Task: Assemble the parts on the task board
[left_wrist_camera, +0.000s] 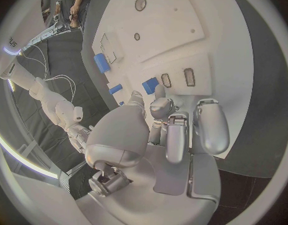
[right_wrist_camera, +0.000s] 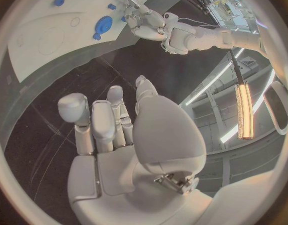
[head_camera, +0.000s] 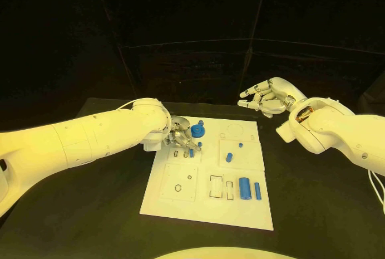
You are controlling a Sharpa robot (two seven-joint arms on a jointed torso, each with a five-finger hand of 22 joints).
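Note:
The white task board (head_camera: 201, 206) lies in the middle of the black table. My left hand (head_camera: 178, 135) hovers low over its far left part, fingers pointing down. In the left wrist view its thumb and a finger (left_wrist_camera: 159, 92) point toward a small blue part (left_wrist_camera: 150, 85) right beside two narrow slots (left_wrist_camera: 189, 76). A round blue part (head_camera: 198, 131) sits close to that hand on its right. My right hand (head_camera: 268, 97) hangs raised beyond the board's far right corner, fingers apart and holding nothing.
Other blue parts lie on the board: a short peg (head_camera: 230, 156) mid-board, a thick cylinder (head_camera: 243, 187) and a thin bar (head_camera: 257, 190) near the front right. Rectangular recesses (head_camera: 215, 186) lie left of the cylinder. Bare black table (head_camera: 321, 203) surrounds the board.

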